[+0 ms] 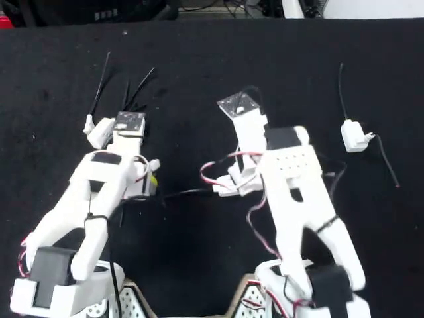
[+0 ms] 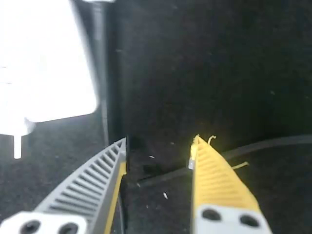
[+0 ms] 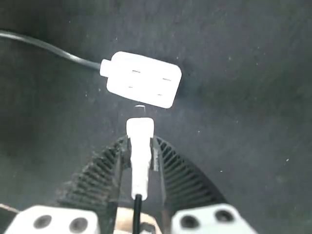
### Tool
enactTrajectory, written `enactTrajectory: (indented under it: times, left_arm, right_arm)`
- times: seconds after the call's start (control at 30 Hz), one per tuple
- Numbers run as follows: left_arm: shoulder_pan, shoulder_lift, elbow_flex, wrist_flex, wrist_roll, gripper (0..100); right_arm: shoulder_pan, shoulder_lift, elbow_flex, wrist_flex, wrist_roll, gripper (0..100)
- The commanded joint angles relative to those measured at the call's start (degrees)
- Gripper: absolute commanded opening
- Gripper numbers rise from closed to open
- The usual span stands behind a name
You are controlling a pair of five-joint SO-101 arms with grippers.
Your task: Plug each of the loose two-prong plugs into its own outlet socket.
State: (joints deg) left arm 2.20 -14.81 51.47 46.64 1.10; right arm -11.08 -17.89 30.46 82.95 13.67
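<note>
At the left of the black bench (image 1: 199,53), we are seeing the left arm rising from its base at the near edge and slanting away from it, its wrist bending down toward the cloth. The left tool (image 2: 158,146) is hanging open just above the bench, its two fingers standing well apart with nothing between them. A white outlet block is lying just beside one finger, outside the gap, with one prong sticking out past its edge. In the high view we are finding that block (image 1: 99,132) at the outer side of the left tool (image 1: 126,122). A few thin black cords (image 1: 139,86) are fanning out on the bench beyond it. A black cord (image 2: 263,145) is running across the cloth past the other finger.

Toward the middle, the right arm is leaning away from its base at the near right and angling leftward, its forearm stretching low over the bench. The right tool (image 3: 140,141) is pinching a gripped plug (image 3: 140,129), both fingers pressing on its white body while its cord is trailing back between them. The plug's front end is pointing at a white outlet socket (image 3: 141,85) lying flat on the bench just ahead. We cannot tell whether the prongs are touching it. The socket's slots are facing up, and its own dark cord is leading off to one side. In the high view the right tool (image 1: 240,106) is sitting near the bench's middle.

At the far right, a white block (image 1: 353,136) with a thin cord is resting well apart from both arms.
</note>
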Motion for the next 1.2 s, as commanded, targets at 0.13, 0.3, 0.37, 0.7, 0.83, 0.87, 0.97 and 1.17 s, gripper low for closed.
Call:
enactTrajectory:
  times: [0.13, 0.3, 0.37, 0.7, 0.83, 0.87, 0.97, 1.17]
  left_arm:
    - [-0.31, -2.73, 4.26, -7.03, 5.54, 21]
    - [-0.22, -2.73, 4.35, -7.03, 5.36, 21]
    - [-0.4, -2.73, 4.35, -6.95, 5.36, 21]
    - [-0.22, -2.73, 4.62, -7.21, 5.36, 21]
    - [-0.31, -2.73, 4.62, -7.21, 5.36, 21]
    - [-0.31, -2.73, 4.62, -7.21, 5.36, 21]
    - [-0.31, -2.73, 4.62, -7.21, 5.36, 21]
    - [-0.4, -2.73, 4.79, -7.21, 5.36, 21]
  right_arm:
    - [1.58, 14.02, -17.01, 7.82, 0.0, 1.0]
    - [2.55, 22.29, -25.19, 13.01, -0.62, 1.0]
    - [4.31, 24.22, -27.47, 13.45, -1.67, 1.0]
    - [6.95, 30.99, -30.81, 13.89, -2.29, 1.0]
    - [5.27, 32.31, -30.9, 14.77, -2.29, 1.0]
    - [5.19, 32.4, -30.99, 14.51, -2.9, 1.0]
    - [5.19, 32.57, -33.45, 14.59, -5.27, 1.0]
    - [3.69, 33.71, -36.09, 16.0, -5.89, 1.0]
